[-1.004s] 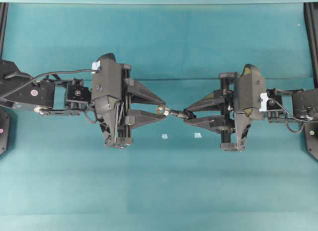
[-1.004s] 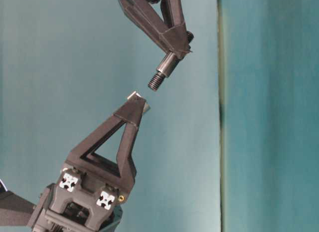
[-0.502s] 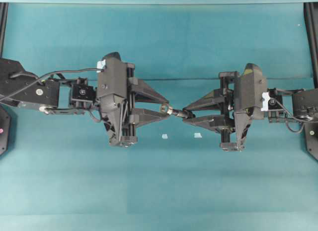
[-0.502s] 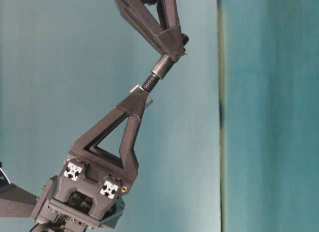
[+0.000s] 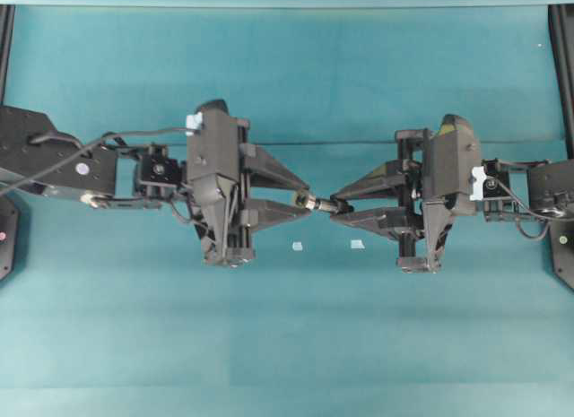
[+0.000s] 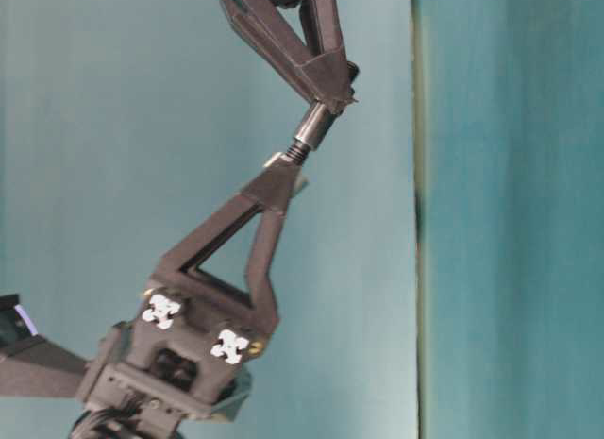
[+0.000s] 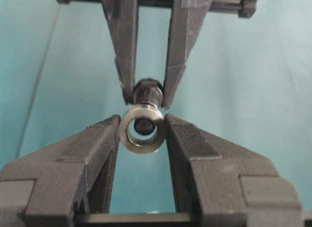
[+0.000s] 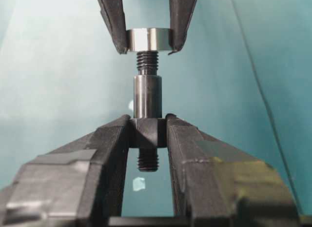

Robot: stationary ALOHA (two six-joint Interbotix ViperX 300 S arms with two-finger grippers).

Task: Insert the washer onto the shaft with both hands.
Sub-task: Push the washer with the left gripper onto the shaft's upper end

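My left gripper (image 5: pixel 303 200) is shut on the silvery washer (image 5: pixel 306 201), held on edge between its fingertips. My right gripper (image 5: pixel 336 207) is shut on the dark shaft (image 5: pixel 321 204) at its thick collar, pointing it at the washer. In the right wrist view the shaft's (image 8: pixel 147 95) threaded tip enters the washer (image 8: pixel 148 39) from below. In the left wrist view the shaft's end (image 7: pixel 143 125) shows inside the washer's (image 7: pixel 142 145) hole. The table-level view shows the shaft (image 6: pixel 311 127) meeting the left gripper (image 6: pixel 283 179) in mid-air above the table.
Two small pale tape bits (image 5: pixel 298 247) (image 5: pixel 357 245) lie on the teal table just in front of the grippers. Black frame posts (image 5: pixel 563 40) stand at both side edges. Both arms stretch in from the sides and meet at the middle.
My left gripper has moved right with the washer, closing the gap. The shaft's threaded tip, apart from the washer a second ago, now sits inside its hole. The right arm has stayed put.
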